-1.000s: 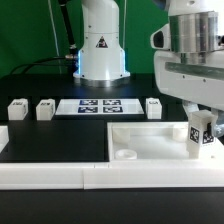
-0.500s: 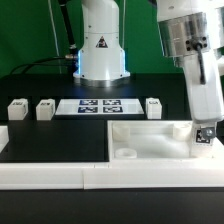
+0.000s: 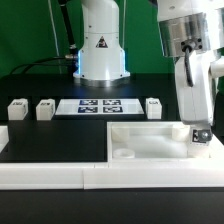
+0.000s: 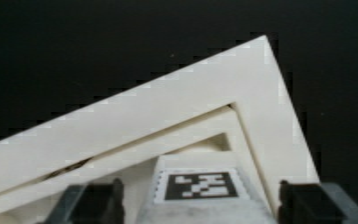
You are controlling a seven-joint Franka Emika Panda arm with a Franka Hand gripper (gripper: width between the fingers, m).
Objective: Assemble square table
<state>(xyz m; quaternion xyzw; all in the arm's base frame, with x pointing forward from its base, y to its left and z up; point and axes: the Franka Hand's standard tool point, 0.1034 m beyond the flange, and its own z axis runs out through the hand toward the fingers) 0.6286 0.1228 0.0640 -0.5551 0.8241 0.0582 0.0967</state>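
The marker board lies flat on the black table, a long white bar fence running along the near edge. Behind stands a green backdrop; what may be dark cables trail at the exterior view's left.

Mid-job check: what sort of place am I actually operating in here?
Looks like a robotics lab bench: a flat white marker board of black-white tags on the black table, small white tagged legs lined up beside it, and a green backdrop behind the white robot base.
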